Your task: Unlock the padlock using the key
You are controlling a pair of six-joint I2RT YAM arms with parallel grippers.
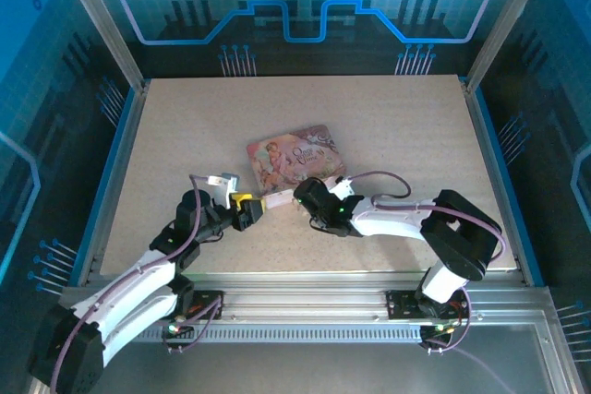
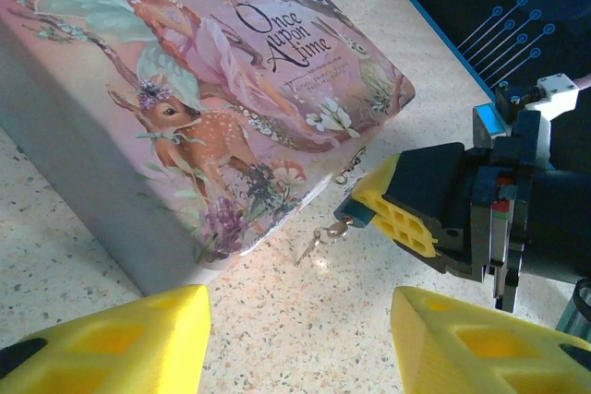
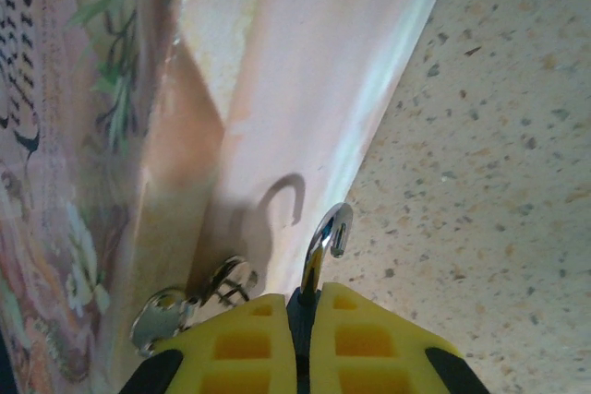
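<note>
**Left gripper (image 2: 300,325) hanging open with nothing in it, right one clamped on the lock. Looks like setting the open lock down is next.**

Left to right: the pink tin (image 2: 185,89) sits on the table (image 3: 480,136). Just beside its edge, the tiny key (image 2: 310,244) pokes down-left from the padlock (image 2: 345,220). The padlock is pinched between the shut pads of the right gripper (image 3: 305,306), with its shackle (image 3: 325,242) sticking out past the tips. I can't tell if the key is fully seated. I'd bring the right fingers down low and open gently, while the left side just stays clear. Main risk is the key slipping or the lock swivelling in the pads.
</note>
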